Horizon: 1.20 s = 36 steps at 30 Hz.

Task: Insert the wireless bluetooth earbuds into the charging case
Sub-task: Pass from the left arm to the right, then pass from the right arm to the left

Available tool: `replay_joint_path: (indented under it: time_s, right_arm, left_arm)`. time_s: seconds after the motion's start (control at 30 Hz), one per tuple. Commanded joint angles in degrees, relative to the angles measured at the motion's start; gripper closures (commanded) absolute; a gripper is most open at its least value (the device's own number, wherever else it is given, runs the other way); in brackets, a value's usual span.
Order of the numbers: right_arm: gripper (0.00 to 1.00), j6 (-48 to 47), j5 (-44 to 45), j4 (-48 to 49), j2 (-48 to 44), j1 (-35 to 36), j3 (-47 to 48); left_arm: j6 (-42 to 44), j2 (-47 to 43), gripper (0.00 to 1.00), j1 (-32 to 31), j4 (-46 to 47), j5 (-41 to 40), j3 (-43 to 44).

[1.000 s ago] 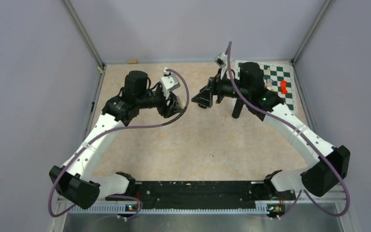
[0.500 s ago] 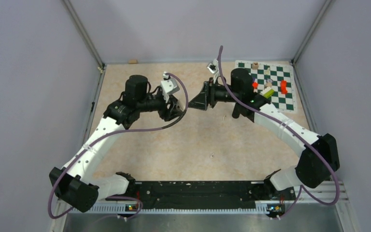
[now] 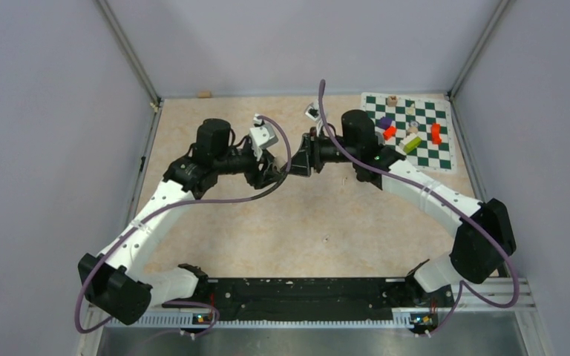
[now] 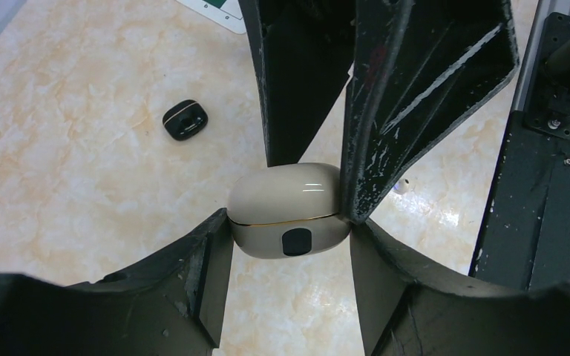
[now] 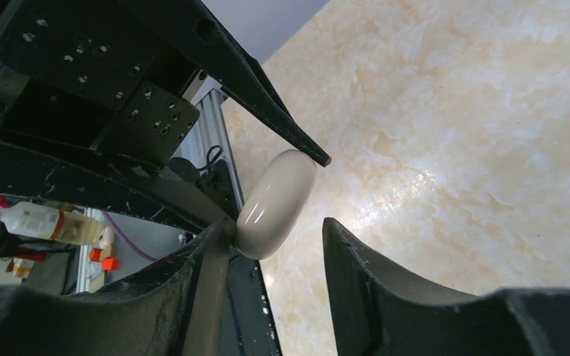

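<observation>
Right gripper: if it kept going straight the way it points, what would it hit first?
The cream charging case, clamped in the left gripper. It sits inside the right gripper, whose jaws stand open, and it seems to touch one of them. Depth is hard to judge.

Lab: panel-walled robot enclosure (image 3: 44, 111)

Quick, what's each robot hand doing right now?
Left hand: closed, holding the cream charging case.
Right hand: open, straddling the case, not gripping it yet.

right arm's fingers (image 5: 200, 297) swung left, narrowed, now straddling the charging case (image 4: 286, 210) held by left fingers (image 4: 200, 267)
</observation>
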Motion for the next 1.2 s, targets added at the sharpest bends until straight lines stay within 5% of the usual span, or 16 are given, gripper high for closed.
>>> replay_joint_path:
  time_s: [0.0,0.2,0.4,0.63,0.8,1.17]
  right_arm:
    - [0.54,-1.34,0.60,0.18,1.61,1.02,2.93]
    - [0.60,-2.19,0.67,-0.47,2.75,1.86,3.67]
    - [0.80,-4.08,0.69,-2.80,2.82,2.28,4.70]
    - [0.82,-7.78,1.16,-5.43,0.09,2.27,6.23]
    - [0.82,-10.91,1.10,-8.12,-2.11,1.91,7.71]
    - [0.82,-24.92,-0.48,-9.96,-11.06,-0.62,7.73]
  left_arm:
    - [-0.49,0.70,0.54,-0.82,3.34,0.57,-0.37]
    - [-0.14,1.19,0.54,-1.39,3.40,0.30,-0.69]
    - [0.12,1.22,0.50,-1.66,3.42,0.69,-1.01]
    - [-0.54,-1.05,0.02,-1.49,3.11,5.25,-1.03]
    - [-3.35,-3.33,0.01,0.86,3.26,11.22,-0.17]
    - [-28.66,-3.89,0.01,11.73,22.65,29.10,-3.32]
